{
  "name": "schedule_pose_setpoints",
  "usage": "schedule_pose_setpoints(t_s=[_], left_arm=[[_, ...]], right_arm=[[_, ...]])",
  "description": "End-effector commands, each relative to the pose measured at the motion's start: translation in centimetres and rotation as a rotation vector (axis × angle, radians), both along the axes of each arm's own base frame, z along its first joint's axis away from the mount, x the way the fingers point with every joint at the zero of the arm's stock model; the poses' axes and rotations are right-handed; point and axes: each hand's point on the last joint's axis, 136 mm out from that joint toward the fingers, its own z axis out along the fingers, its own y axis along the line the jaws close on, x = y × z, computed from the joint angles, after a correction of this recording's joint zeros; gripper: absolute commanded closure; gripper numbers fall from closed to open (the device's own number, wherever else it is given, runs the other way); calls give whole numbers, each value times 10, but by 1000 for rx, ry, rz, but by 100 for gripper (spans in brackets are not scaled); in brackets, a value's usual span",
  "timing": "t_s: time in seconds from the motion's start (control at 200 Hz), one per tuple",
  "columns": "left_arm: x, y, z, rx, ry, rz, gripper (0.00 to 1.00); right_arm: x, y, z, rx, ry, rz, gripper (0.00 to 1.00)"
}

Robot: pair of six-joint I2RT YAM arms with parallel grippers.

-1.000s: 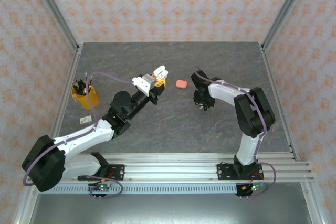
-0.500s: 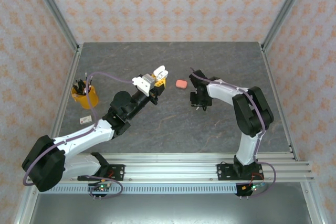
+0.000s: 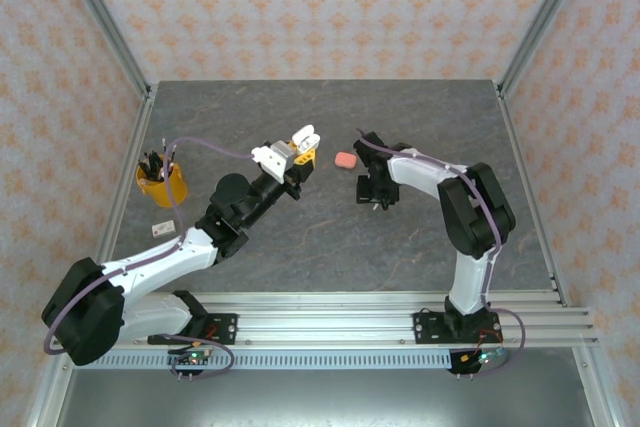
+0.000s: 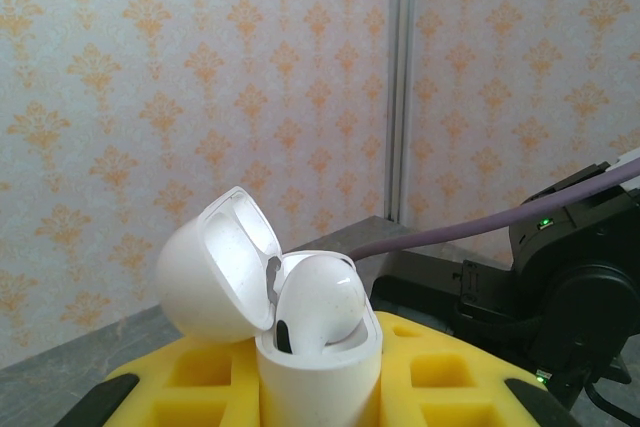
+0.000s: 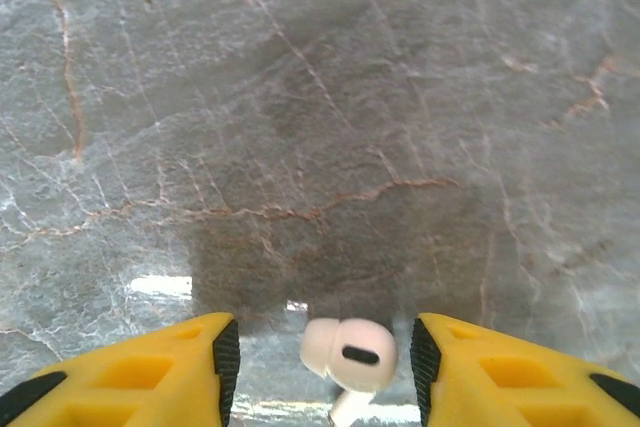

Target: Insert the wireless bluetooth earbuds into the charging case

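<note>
Left tool (image 3: 298, 150): closed on the white charging case (image 4: 318, 372), which stands upright between my yellow fingers (image 4: 195, 377) and is raised off the desk (image 3: 300, 237). The lid (image 4: 215, 272) is swung open and leans to the tool's left. One white earbud (image 4: 320, 297) sits in the mouth of the case, its rounded head above the rim; how deep it is seated I cannot tell. Right tool (image 5: 322, 347): open and pointing down at the desk. A pale pink earbud (image 5: 350, 352) lies in the gap between its two fingers (image 5: 150, 367), somewhat nearer the right-hand one, with bare space showing on either side, so neither finger touches it. Its stem points toward the tool's base. Whether it rests flat on the desk surface cannot be confirmed from the wrist view. In the overhead view a pink case (image 3: 345, 160) lies on the desk between my two tools, apart from both and just beyond the right tool's tip. A yellow cup (image 3: 162, 183) holding dark items stands well off to the left of the left tool, near the desk edge.
</note>
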Motion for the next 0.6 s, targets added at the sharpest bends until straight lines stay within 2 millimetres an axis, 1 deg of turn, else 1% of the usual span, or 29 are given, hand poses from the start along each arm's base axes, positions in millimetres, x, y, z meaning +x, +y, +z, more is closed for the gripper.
schedule_pose_setpoints(t_s=[0.0, 0.08, 0.185, 0.365, 0.596], left_arm=[[-3, 4, 20, -43, -41, -2, 100], [-2, 4, 19, -42, -39, -1, 100], [-2, 4, 19, -42, -39, -2, 100], [-1, 3, 20, -42, -40, -3, 100], [-1, 3, 22, -39, -45, 1, 100]], right_arm=[[-6, -15, 23, -40, -29, -160, 49], [-8, -18, 27, -36, -42, -233, 48], [-6, -16, 29, -28, -60, -269, 46], [-3, -9, 20, -43, -31, -247, 45], [-3, -9, 7, -75, -1, -218, 47]])
